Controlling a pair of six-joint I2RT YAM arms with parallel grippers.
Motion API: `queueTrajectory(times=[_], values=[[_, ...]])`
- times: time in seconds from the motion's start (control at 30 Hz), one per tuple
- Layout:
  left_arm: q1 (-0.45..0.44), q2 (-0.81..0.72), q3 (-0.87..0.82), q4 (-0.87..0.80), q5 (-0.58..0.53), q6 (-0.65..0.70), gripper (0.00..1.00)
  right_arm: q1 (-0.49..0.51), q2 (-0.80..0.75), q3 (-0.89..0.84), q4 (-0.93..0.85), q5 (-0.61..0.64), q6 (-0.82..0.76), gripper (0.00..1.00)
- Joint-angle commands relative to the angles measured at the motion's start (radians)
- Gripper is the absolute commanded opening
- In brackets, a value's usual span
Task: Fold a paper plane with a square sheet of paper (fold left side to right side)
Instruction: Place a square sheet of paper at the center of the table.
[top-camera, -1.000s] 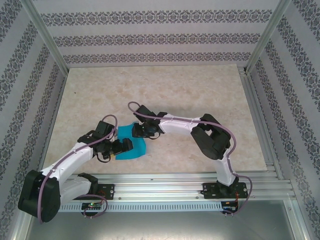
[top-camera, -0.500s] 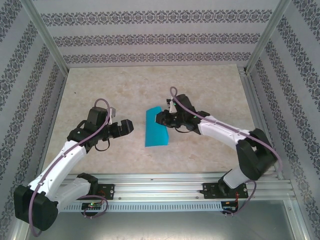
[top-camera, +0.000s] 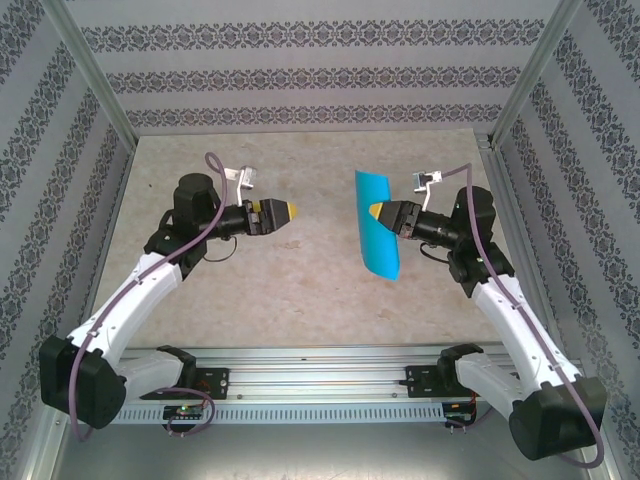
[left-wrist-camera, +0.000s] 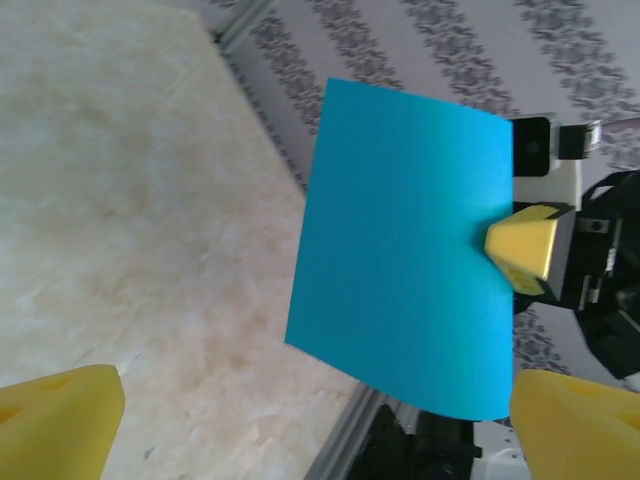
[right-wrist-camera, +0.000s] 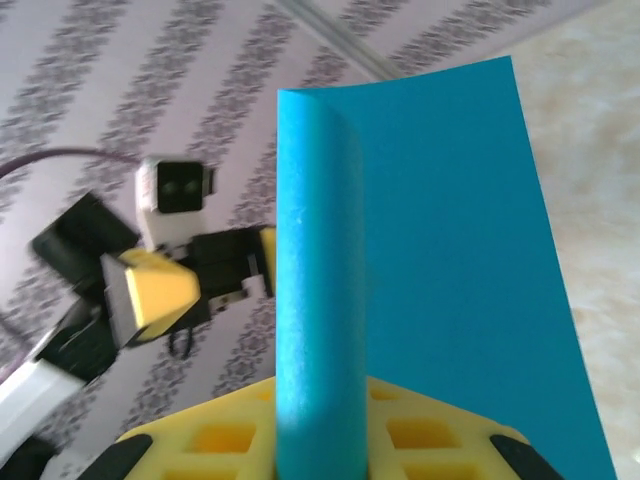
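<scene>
Nearest the overhead camera, both arms rise from the rail (top-camera: 320, 362) at the table's front edge. The left arm (top-camera: 130, 300) leans up and inward on the left side, and the right arm (top-camera: 510, 310) does the same on the right. Further in, the two grippers face each other across the middle of the table (top-camera: 300, 290), well apart. The left gripper (top-camera: 279, 212) points right toward the paper and is empty. Its wrist view shows its yellow fingers (left-wrist-camera: 55, 420) spread wide, one at each bottom corner of the frame. The right gripper (top-camera: 378, 213) points left and pinches the paper (top-camera: 378, 245) by one long edge, about midway along it. The paper is held up off the table over its right half. It stands roughly on edge between the grippers, much nearer the right one. From the left wrist the paper (left-wrist-camera: 400, 250) reads as a plain cyan rectangle with a yellow fingertip of the right gripper pressed on its right edge. From the right wrist the paper (right-wrist-camera: 440, 250) comes up out of the yellow pads (right-wrist-camera: 230, 435) doubled over. The fold is a soft rounded roll, not a sharp crease. The left gripper (right-wrist-camera: 208, 272) shows blurred beyond it. Behind everything stands the patterned wall (top-camera: 300, 80).
</scene>
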Motion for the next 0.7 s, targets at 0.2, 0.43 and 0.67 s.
queueTrajectory(times=[0.2,0.43,0.67], values=[[-0.110,0.082,0.174,0.111,0.201,0.141,1.00,-0.002,-0.034,0.082,0.365,-0.194,0.241,0.20],[-0.165,0.137,0.205,0.161,0.217,0.142,0.98,0.011,-0.020,0.096,0.514,-0.211,0.350,0.20],[-0.218,0.179,0.244,0.172,0.259,0.148,0.81,0.018,-0.013,0.075,0.564,-0.211,0.376,0.20]])
